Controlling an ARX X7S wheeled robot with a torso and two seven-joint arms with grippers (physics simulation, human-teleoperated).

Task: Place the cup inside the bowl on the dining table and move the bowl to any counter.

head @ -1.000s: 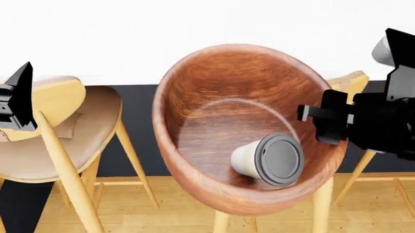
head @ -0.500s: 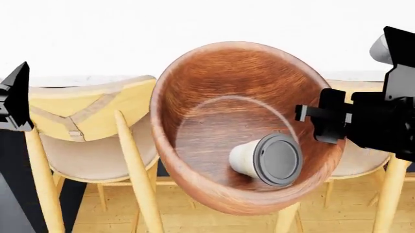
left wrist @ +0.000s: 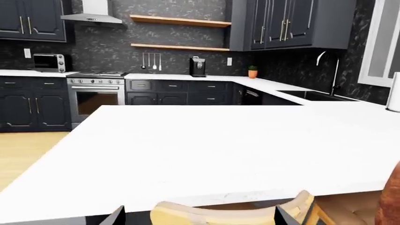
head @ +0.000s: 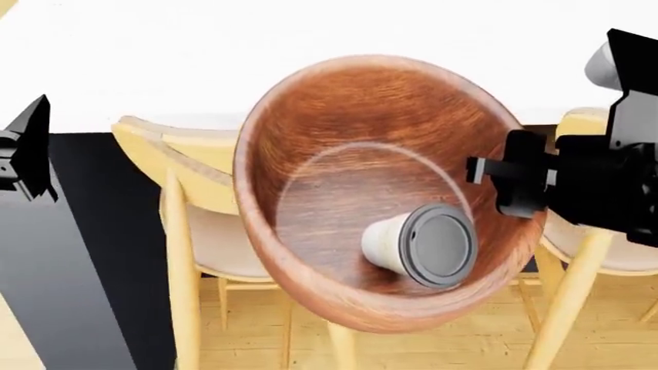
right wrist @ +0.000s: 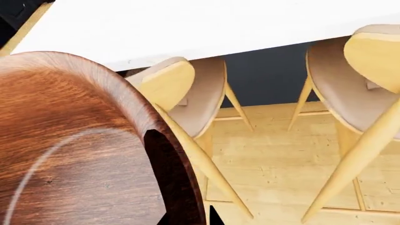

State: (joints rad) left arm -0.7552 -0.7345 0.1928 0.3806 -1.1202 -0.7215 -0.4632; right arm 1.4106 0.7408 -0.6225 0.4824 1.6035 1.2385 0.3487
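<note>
My right gripper (head: 494, 185) was clamped on the bowl (head: 350, 139) at its right-hand rim. The right wrist view showed a dark finger (right wrist: 164, 154) lying against the inside wall just under the rim; only the tip of the outer one showed, just outside the rim at the bottom edge of the view, so "clamped" was my read, not a clean sighting. The bowl hung in the air, tilted with its mouth toward my head camera, above wooden chairs (head: 190, 200) and plank floor (head: 452, 339), not resting on anything.

The cup (head: 396, 245) lay on its side in the low part of the bowl, grey lid (head: 440, 245) facing out toward the lower rim, its long axis running roughly down the slope. So that half of the task looked done.

My left gripper (head: 26, 150) sat at the far left of the head view, well clear of the bowl; I couldn't tell whether it was open or closed. Right arm was the only one on the load.

What mattered: the white top (head: 206, 54) lay just ahead, beyond the bowl's far rim. The left wrist view showed a broad white surface (left wrist: 206, 145) in front, with navy cabinets (left wrist: 37, 103) and more worktop behind it. I judged the next move as a carry to the left, past the end of the white table, then level out, since the tilt could tip the cup out over the low rim.
</note>
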